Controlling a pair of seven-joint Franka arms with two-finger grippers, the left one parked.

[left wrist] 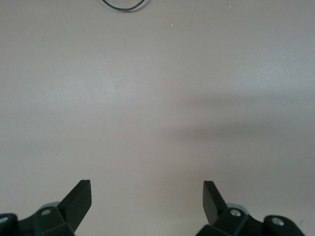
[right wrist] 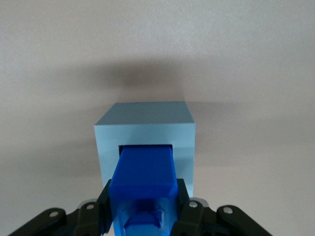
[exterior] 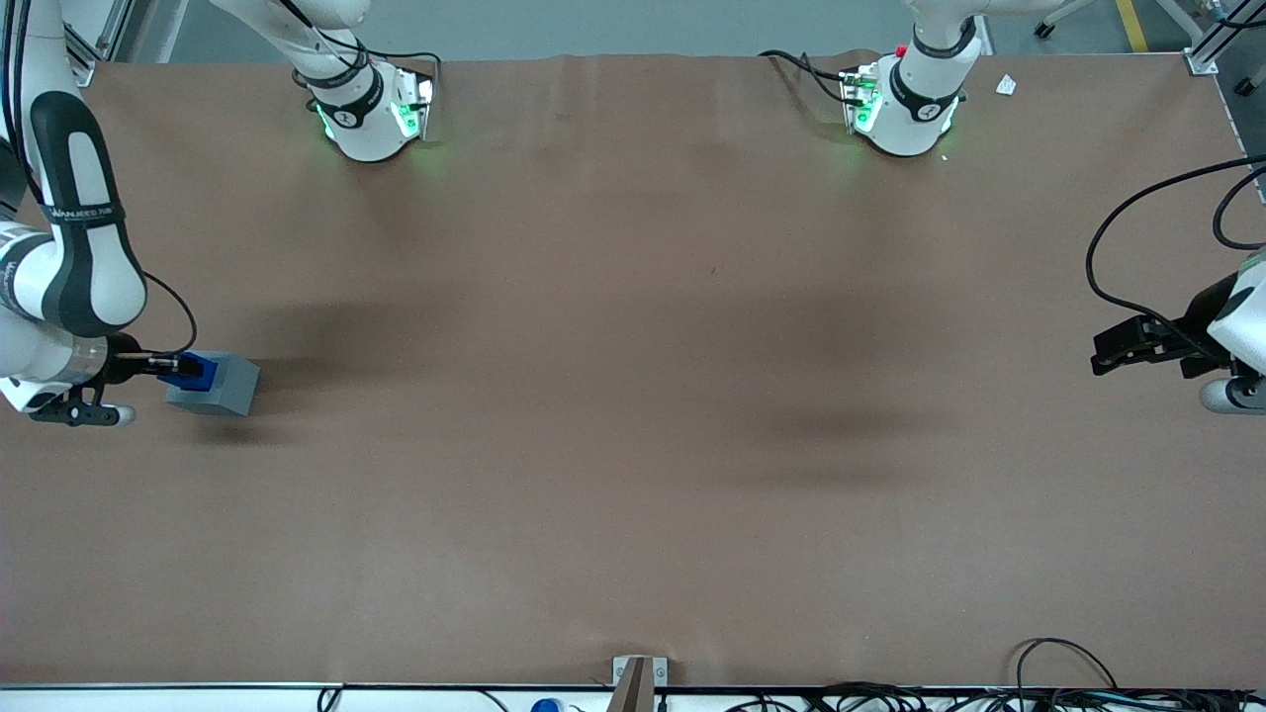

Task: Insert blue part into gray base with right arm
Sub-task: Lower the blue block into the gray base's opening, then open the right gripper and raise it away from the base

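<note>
The pincer [right wrist: 142, 216] grips the blue part [right wrist: 143, 173] between its fingers, the part's long axis pointing straight ahead into the recess of the gray base [right wrist: 145, 129], its leading end at the opening, on the brown bench [exterior: 633, 415] at the working arm's end.

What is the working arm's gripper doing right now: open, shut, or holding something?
Gripper: shut on the small bright-blue plastic block, held at the square recess of the light-gray plastic cube, toward the working arm's end of the table.
</note>
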